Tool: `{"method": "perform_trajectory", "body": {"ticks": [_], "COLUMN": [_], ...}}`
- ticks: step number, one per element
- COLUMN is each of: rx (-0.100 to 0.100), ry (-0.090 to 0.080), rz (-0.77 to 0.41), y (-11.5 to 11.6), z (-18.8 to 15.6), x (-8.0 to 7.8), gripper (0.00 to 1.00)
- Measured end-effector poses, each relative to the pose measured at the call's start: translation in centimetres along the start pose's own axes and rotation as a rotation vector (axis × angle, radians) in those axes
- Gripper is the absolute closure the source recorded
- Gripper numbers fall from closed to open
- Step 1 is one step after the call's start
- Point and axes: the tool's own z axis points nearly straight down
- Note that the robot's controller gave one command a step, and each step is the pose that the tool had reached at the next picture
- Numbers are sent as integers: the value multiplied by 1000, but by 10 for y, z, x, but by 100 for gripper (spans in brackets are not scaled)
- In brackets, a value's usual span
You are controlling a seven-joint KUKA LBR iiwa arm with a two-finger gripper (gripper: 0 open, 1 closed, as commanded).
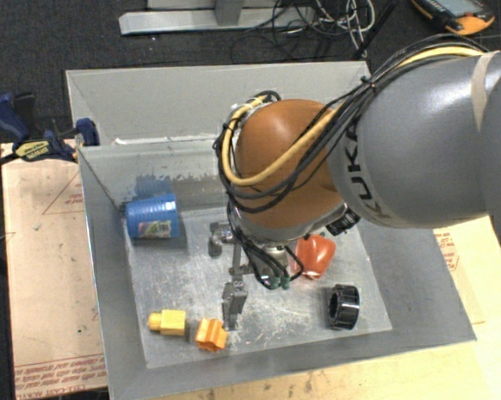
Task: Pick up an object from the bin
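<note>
Orange block (210,334) lies on the floor of the bin (110,275), close to the near wall and left of the middle, turned a little askew to that wall.

In the camera view we see the gripper (234,311) low over the floor, just right of this block and slightly farther back. We cannot tell whether it touches the block. We also cannot tell whether the jaws are released or clenched, because the grey metal parts run together from this angle. We see no thing in its grasp.

Above the gripper sits the wrist's brown-orange cover (282,162), ringed by looped black and yellow cables (231,166). It hangs over the middle of the bin. The grey arm (437,154) comes in from the right.

A yellow block (168,321) lies left of the orange block, near it but apart, at about the same distance from the near wall. A blue can (153,218) lies on its side at the far left, close to the left wall. A red cup (317,254) sits right of the gripper, its far side tucked under the cover. A black ring (343,306) rests at the near right, well apart from the orange block.
</note>
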Motion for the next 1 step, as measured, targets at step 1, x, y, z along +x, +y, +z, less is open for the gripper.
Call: {"method": "perform_trajectory", "body": {"ticks": [1], "rx": [-1], "ry": [-7], "rz": [3], "y": [-1], "z": [-4], "x": [-2], "gripper": [0]}}
